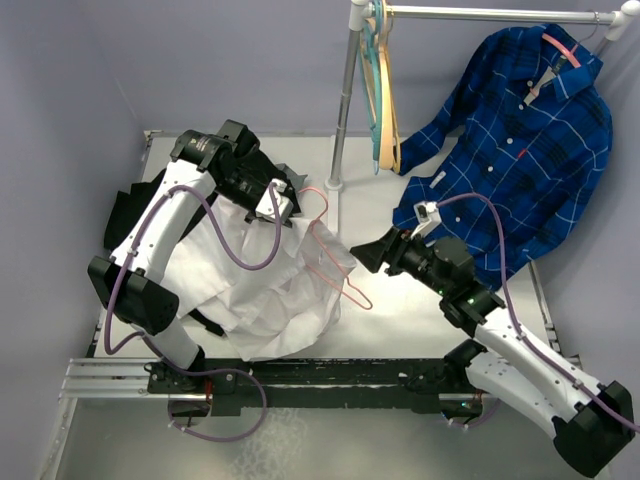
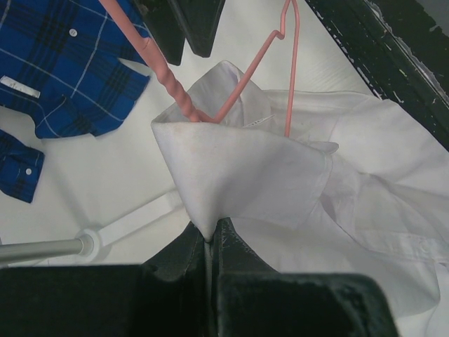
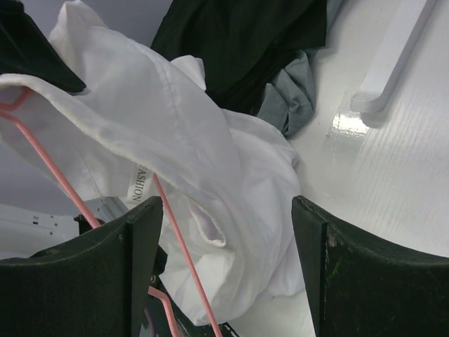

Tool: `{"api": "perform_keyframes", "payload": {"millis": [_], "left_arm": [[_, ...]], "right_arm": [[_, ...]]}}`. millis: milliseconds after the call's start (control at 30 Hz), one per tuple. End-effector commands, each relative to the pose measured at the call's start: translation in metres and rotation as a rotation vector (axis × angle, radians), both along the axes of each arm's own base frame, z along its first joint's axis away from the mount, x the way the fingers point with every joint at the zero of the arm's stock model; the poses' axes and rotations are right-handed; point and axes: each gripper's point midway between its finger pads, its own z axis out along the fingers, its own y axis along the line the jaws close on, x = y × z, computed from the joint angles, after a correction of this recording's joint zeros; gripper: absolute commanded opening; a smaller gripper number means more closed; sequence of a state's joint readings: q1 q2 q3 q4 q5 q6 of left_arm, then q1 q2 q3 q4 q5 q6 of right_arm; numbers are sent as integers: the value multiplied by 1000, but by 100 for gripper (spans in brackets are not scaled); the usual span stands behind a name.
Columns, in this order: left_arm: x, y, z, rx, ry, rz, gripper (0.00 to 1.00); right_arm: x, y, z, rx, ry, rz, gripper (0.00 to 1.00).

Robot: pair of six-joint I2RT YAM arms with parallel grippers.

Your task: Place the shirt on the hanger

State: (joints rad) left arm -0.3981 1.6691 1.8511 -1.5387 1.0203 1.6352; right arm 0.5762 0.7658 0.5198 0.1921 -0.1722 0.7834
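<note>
The white shirt (image 1: 265, 290) lies crumpled on the table's left half. My left gripper (image 1: 280, 208) is shut on a fold of its fabric by the collar and holds it raised; the left wrist view shows the pinched cloth (image 2: 245, 168) at the gripper (image 2: 209, 239). The thin pink hanger (image 1: 340, 281) rests with one arm inside the collar opening (image 2: 179, 95). My right gripper (image 1: 358, 255) is open and empty at the shirt's right edge. In its wrist view the shirt (image 3: 175, 126) and a hanger wire (image 3: 186, 255) lie between the spread fingers (image 3: 226, 207).
A blue plaid shirt (image 1: 520, 150) hangs from the rack at back right. The rack pole (image 1: 345, 100) stands at the back middle, with teal and wooden hangers (image 1: 380, 90) on it. A black garment (image 1: 125, 215) lies under the white shirt at left.
</note>
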Motion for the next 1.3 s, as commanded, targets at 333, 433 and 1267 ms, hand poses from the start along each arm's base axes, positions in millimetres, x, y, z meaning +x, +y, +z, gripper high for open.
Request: {"api": "perform_keyframes", "payload": {"millis": [333, 433, 1267], "left_arm": [[-11, -4, 20, -67, -9, -15, 0], [-10, -4, 24, -71, -18, -13, 0], [0, -7, 53, -108, -111, -9, 0]], "right_arm": [[5, 30, -12, -15, -9, 59, 63], [12, 28, -18, -43, -6, 35, 57], [-4, 63, -24, -5, -18, 254, 42]]}}
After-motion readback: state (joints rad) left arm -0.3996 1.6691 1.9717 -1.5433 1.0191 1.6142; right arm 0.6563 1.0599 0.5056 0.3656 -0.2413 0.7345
